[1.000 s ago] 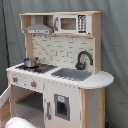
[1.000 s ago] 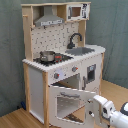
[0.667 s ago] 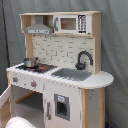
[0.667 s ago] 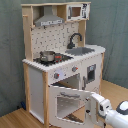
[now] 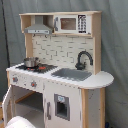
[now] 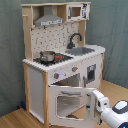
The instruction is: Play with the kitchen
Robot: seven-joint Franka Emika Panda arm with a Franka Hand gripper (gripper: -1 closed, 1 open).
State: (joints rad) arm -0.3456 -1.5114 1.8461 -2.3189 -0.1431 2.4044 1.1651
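Kitchen [image 5: 60, 75] [image 6: 62, 60] stands upright on wood floor, long axis vertical, front facing the second exterior view's lower right; oven door [image 6: 70, 102] swung open. Gripper [image 6: 91, 104] at door's edge, jaw state indiscernible; pot [image 6: 47, 56] on stove

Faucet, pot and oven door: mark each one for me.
faucet [image 5: 84, 59], first exterior view, on its black arch.
pot [image 6: 47, 56], second exterior view, on its metal side.
oven door [image 6: 67, 102], second exterior view, on its window.
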